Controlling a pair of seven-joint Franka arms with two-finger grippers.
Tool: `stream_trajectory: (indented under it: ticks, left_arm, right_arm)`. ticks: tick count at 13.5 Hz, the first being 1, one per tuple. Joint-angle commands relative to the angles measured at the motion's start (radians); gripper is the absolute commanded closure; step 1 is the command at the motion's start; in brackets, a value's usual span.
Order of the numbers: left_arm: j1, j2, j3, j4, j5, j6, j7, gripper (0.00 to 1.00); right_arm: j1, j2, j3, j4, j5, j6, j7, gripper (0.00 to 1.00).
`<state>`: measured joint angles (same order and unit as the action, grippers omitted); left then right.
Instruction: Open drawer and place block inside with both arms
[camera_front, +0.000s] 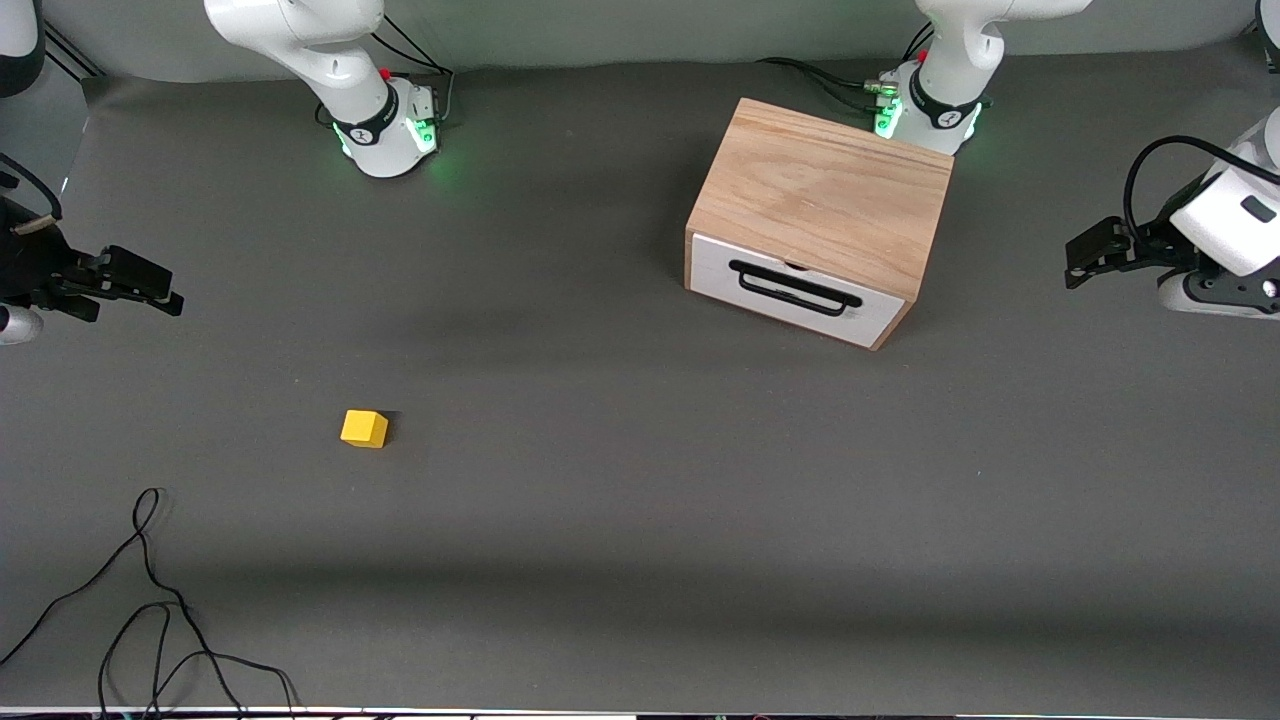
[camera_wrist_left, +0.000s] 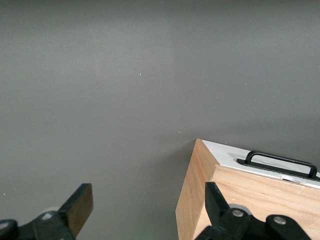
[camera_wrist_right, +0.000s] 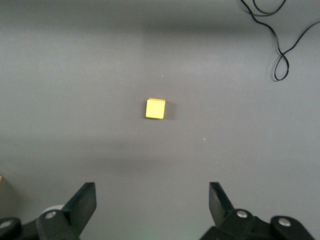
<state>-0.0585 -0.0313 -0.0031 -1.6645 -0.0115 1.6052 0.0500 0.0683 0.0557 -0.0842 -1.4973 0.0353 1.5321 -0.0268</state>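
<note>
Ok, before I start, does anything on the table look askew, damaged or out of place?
Only small things. The cabinet sits turned at an angle to the table edge, its drawer shut. A loose black cable trails across the table, nearer the camera than the yellow block. Nothing looks damaged.

We see the left gripper (camera_front: 1085, 255) hanging with fingers (camera_wrist_left: 80, 207) spread wide at the left arm's end of the table (camera_front: 640, 560). The right gripper (camera_front: 160, 290) hangs at the right arm's end, fingers (camera_wrist_right: 85, 202) equally wide apart.
</note>
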Motion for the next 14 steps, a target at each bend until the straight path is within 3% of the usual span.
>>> stream_trajectory:
  ticks: [1,7,14]
  left_arm:
    - [-0.001,0.004,0.000,0.026,0.004,-0.019,0.014,0.00]
    - [-0.001,0.018,0.000,0.045,0.010,-0.019,0.014,0.00]
    - [-0.021,0.013,-0.014,0.042,0.004,-0.034,-0.054,0.00]
  right_arm:
    - [-0.005,0.013,0.009,0.032,-0.014,-0.018,-0.021,0.00]
    - [-0.005,0.041,0.011,0.025,-0.011,-0.018,-0.025,0.00]
    - [0.011,0.041,0.009,-0.095,-0.002,-0.027,-0.030,0.00]
